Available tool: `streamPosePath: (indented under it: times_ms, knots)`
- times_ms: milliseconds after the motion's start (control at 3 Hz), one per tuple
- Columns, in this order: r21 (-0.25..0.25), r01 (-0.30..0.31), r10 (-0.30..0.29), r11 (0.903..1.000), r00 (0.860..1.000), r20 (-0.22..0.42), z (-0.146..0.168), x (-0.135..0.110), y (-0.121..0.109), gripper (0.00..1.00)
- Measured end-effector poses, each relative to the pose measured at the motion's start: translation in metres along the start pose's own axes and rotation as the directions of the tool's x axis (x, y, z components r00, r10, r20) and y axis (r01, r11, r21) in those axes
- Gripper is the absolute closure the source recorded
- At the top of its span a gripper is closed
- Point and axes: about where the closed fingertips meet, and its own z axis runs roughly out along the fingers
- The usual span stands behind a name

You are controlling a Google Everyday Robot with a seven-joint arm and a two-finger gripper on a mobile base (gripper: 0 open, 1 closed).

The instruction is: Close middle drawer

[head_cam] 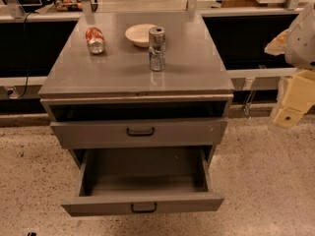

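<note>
The grey metal cabinet (123,73) stands in the middle of the camera view. Its middle drawer (142,204) is pulled far out toward me. The drawer has a low flat front with a small black loop handle (143,208), and its inside looks empty. Above it the top drawer (98,133), with a taller front and its own black handle, is out a little, with a dark gap above its front. The lowest drawer is hidden under the open one. My gripper (291,104), cream-coloured, hangs at the right edge, well right of the cabinet and higher than its top, touching nothing.
On the cabinet top lie a red can on its side (95,40), a white bowl (140,34) and an upright silver can (157,48). Dark low counters run behind on both sides. Speckled floor (266,181) lies in front and to the right.
</note>
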Motion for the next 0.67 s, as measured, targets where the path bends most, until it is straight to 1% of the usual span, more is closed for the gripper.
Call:
streamPosePath:
  times_ms: [333, 667]
  knots:
    - [0.007, -0.002, 0.002, 1.0, 1.0, 0.011, 0.001, 0.0, -0.001, 0.0]
    - [-0.011, 0.024, -0.023, 0.9997, 0.995, 0.098, 0.032, 0.009, 0.013, 0.0]
